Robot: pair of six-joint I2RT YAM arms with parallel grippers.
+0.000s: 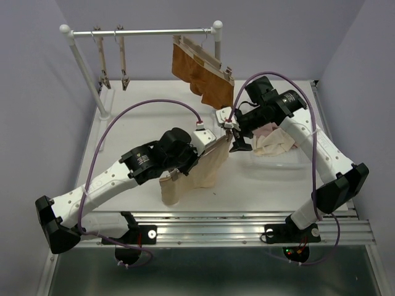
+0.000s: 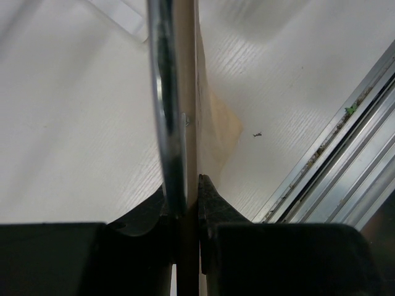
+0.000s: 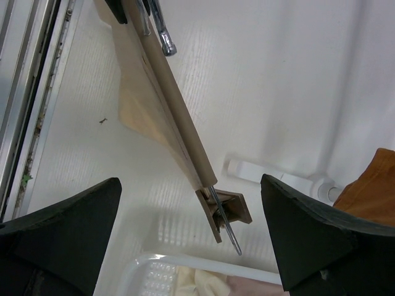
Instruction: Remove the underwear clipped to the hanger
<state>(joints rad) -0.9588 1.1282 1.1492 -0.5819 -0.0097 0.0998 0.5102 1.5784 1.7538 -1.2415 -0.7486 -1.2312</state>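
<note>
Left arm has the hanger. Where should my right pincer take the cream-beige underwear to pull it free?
Pinch the cream-beige underwear just below the hanger bar, beside the clip at its right end, coming from the right. The left pincer is shut on the bar near its middle; the right pincer stands open around the clip end, so that side looks easiest.

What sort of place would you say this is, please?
Probably a robotics lab cell: bare lilac walls around a white table, a small clothes rail, and robot arms bolted to an aluminium frame.

Matt pale wooden hanger (image 3: pixel 179 117) with glossy chrome wire (image 2: pixel 163 92); soft cream cloth underwear (image 1: pixel 207 166); grainy white tabletop (image 2: pixel 74 123).
</note>
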